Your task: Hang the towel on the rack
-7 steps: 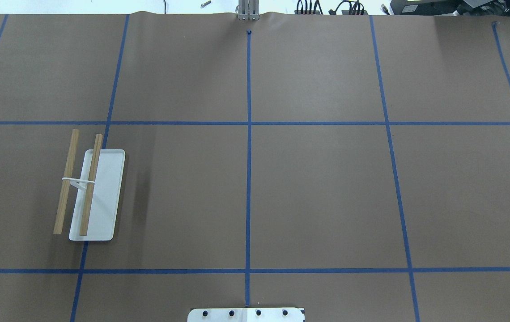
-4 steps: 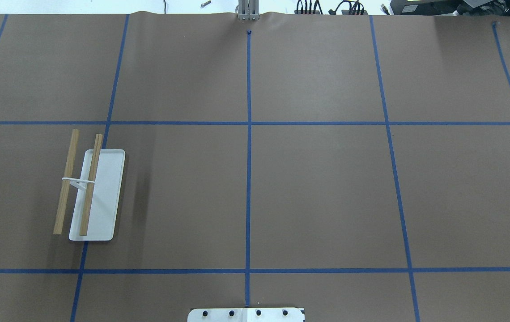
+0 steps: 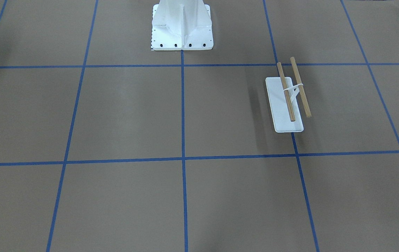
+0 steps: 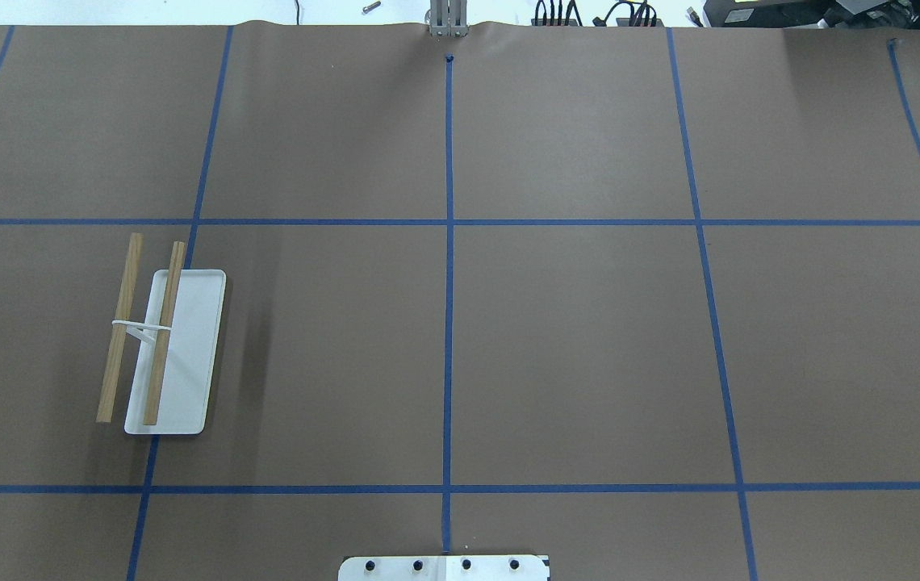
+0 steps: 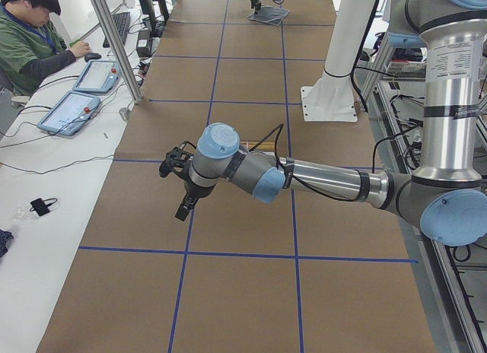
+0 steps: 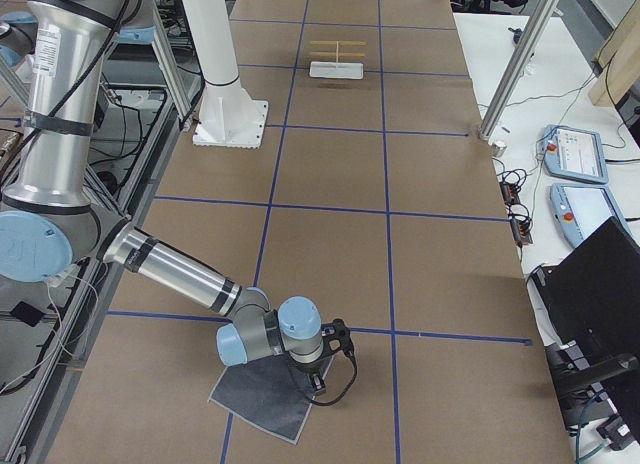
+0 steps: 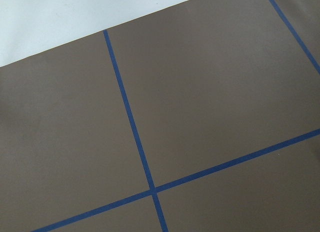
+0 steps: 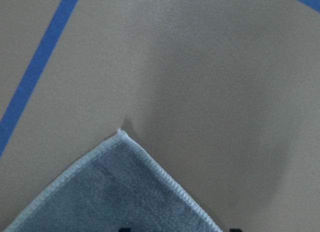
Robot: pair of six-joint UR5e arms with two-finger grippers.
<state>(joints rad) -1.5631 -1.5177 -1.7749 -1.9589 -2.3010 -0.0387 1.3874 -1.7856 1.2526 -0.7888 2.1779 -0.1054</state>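
Note:
The rack [image 4: 161,347] stands on the left half of the table, with a white base and two brown rods; it also shows in the front view [image 3: 288,101] and far off in the right view [image 6: 337,59]. The towel [image 6: 265,394] lies flat, dark grey side up, at the table's right end. My right gripper [image 6: 320,376] is low over the towel's corner [image 8: 115,192]. Its fingertips [image 8: 125,229] just show apart at the right wrist view's bottom edge. My left gripper [image 5: 184,205] hangs above the table near the rack; I cannot tell whether it is open or shut.
The white robot pedestal [image 3: 182,28] is bolted at the table's near edge. An operator [image 5: 30,33] sits beside the table with control tablets [image 5: 72,109]. A metal post [image 6: 515,74] stands at the far table edge.

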